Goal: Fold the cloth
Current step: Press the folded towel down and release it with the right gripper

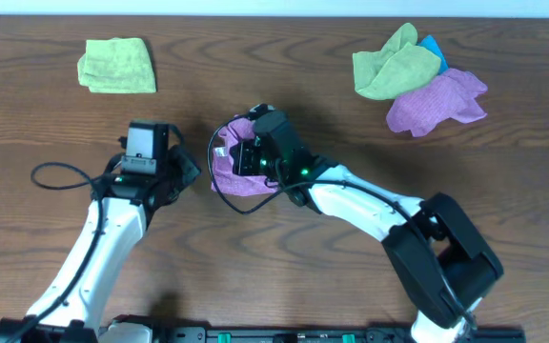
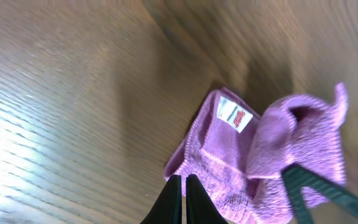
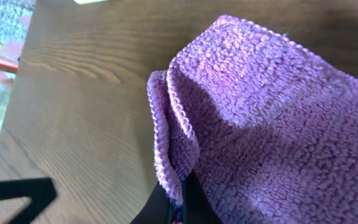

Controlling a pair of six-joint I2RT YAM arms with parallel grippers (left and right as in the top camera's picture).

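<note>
mid-table, close before both arms: lilac-purple microfibre cloth (image 1: 227, 173) bunched on the dark wood-grain table (image 1: 284, 57), small white tag (image 2: 234, 116) facing up. right gripper (image 3: 179, 202) clamped on a doubled edge of it. left gripper (image 2: 183, 196) fingers pressed together at the cloth's corner; contact unclear. far left: folded light green cloth (image 1: 117, 65). far right: heap of green, blue and purple cloths (image 1: 417, 81).

Overhead, the table (image 1: 284, 38) is evenly lit and sharp, with soft shadows. The left wrist view is mostly sharp, with white glare at its left. On the right wrist, the cloth (image 3: 278, 124) looks crisp; the left edge is perhaps overexposed.
</note>
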